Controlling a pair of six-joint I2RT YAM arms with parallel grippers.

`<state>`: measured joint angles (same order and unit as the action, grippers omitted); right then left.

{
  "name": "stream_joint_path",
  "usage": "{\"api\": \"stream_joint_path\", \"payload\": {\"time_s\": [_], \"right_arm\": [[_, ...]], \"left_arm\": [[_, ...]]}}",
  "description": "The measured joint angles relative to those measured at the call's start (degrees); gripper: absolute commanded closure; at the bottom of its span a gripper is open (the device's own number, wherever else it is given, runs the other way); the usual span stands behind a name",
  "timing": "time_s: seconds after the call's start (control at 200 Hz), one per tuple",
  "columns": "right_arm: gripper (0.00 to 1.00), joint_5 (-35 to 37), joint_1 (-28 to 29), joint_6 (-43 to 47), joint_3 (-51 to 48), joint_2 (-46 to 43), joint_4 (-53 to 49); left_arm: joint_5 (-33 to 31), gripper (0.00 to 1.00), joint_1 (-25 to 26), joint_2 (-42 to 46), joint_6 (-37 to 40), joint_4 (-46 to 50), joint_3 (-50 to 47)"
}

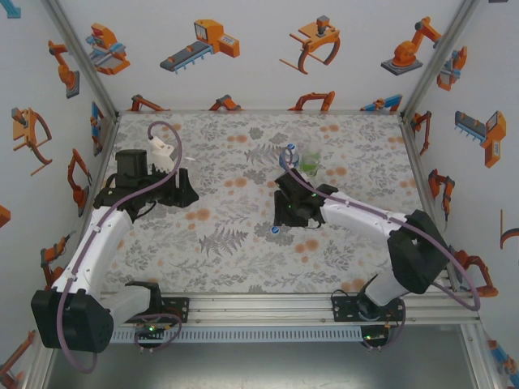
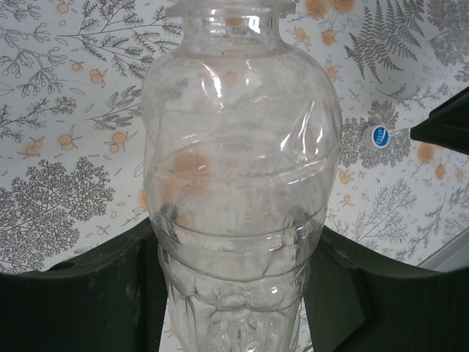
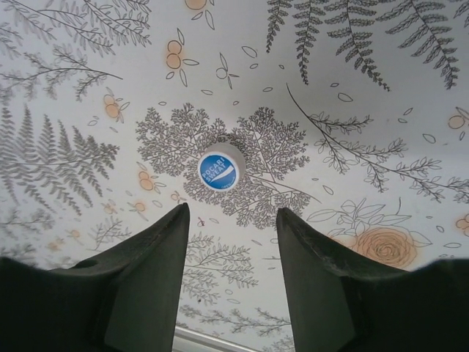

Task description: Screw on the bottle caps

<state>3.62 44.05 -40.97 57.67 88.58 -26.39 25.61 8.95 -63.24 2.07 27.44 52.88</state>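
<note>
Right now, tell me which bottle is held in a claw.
The plain clear bottle, gripped by the left claw. The blue-label bottle and the greenish bottle sit ungripped on the table.

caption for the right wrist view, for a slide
Right gripper, fingers apart and empty, poised over a blue-topped bottle cap lying on the fern-and-flower patterned table.

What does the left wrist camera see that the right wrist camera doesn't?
Left wrist view: a clear bottle, big and close, held in the left pincer. Right wrist view: the right pincer, its fingers apart with nothing between them, pointing down at the table. Both: a small cap with a blue top lying on the flowery table, not screwed onto any bottle.
</note>
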Motion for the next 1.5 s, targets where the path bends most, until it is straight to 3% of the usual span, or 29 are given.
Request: {"api": "stream_joint_path", "payload": {"time_s": [0.436, 1.502], "right_arm": [[0.49, 3.7, 3.6, 2.9, 5.6, 11.3, -3.8], [0.57, 3.2, 4.3, 4.9, 10.1, 16.5, -2.6]], "left_arm": [[0.0, 1.0, 0.0, 0.0, 0.0, 0.0, 0.0], [0.0, 1.0, 0.0, 0.0, 0.0, 0.0, 0.0]]}}
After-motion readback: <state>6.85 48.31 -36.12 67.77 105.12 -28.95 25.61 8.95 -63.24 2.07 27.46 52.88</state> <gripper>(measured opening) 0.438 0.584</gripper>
